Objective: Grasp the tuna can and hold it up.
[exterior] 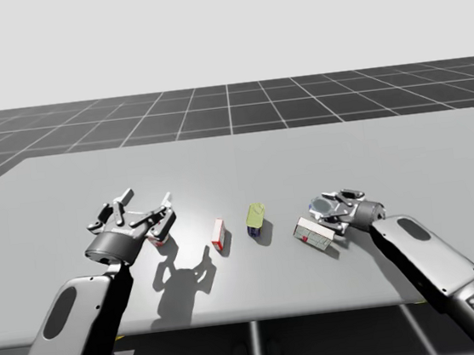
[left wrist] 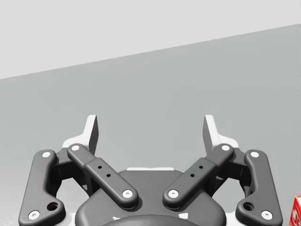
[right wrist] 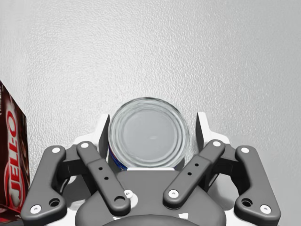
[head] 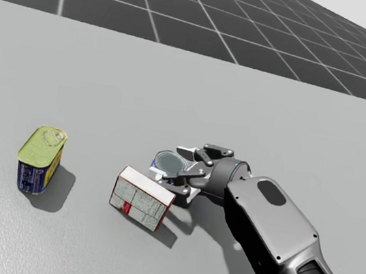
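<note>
The tuna can (right wrist: 149,133), a low round can with a silvery lid and blue side, stands on the grey table (exterior: 243,159) at the right (exterior: 323,206) (head: 168,160). My right gripper (right wrist: 153,134) reaches down over it, a finger on each side of the can. One finger lies against the can's side, while a narrow gap shows at the other, so it is open (exterior: 327,210) (head: 177,167). My left gripper (exterior: 147,196) (left wrist: 150,127) hovers open above the table's left part with nothing between its fingers.
A white and dark red box (head: 141,198) (exterior: 314,233) (right wrist: 11,165) lies close beside the right gripper. Further left stand a blue rectangular tin with a yellow-green lid (exterior: 256,218) (head: 40,158) and a red box (exterior: 218,233). A small red object (exterior: 159,231) sits by the left gripper.
</note>
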You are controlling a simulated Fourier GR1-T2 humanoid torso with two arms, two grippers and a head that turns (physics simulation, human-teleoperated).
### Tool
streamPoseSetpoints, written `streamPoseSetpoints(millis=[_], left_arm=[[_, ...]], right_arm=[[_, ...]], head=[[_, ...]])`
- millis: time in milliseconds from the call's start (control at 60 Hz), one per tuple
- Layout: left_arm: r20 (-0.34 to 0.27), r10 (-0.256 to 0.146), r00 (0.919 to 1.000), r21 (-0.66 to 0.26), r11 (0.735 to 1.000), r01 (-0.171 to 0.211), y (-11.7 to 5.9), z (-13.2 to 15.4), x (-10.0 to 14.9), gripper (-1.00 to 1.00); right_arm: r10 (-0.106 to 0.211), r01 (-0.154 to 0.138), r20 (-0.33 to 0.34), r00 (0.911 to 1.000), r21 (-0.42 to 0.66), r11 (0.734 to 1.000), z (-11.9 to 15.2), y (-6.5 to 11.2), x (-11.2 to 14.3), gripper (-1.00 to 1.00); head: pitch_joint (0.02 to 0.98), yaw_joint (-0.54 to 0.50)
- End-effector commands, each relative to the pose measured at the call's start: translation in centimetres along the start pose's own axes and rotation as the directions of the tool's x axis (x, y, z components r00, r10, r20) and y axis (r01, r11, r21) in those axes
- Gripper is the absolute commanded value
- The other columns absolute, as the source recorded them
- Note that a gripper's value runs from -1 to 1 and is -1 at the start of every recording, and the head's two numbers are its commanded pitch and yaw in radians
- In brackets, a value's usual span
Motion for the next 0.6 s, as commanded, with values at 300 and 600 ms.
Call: streamPoseSetpoints(millis=[300, 600], left_arm=[[-0.002, -0.002, 1.0, -0.005, 1.0, 0.002, -0.29, -0.01, -0.1, -1.0], [-0.002, 0.0, 1.0, -0.007, 1.0, 0.0, -0.28, 0.04, -0.13, -1.0]], right_arm=[[-0.045, 0.061, -0.154, 0.9871, 0.101, 0.993, 0.16, 1.78, -4.35, 1.0], [-0.031, 0.046, -0.151, 0.9881, 0.101, 0.994, 0.18, 1.88, -4.44, 1.0]], head=[[0.54, -0.44], [0.461, -0.44]])
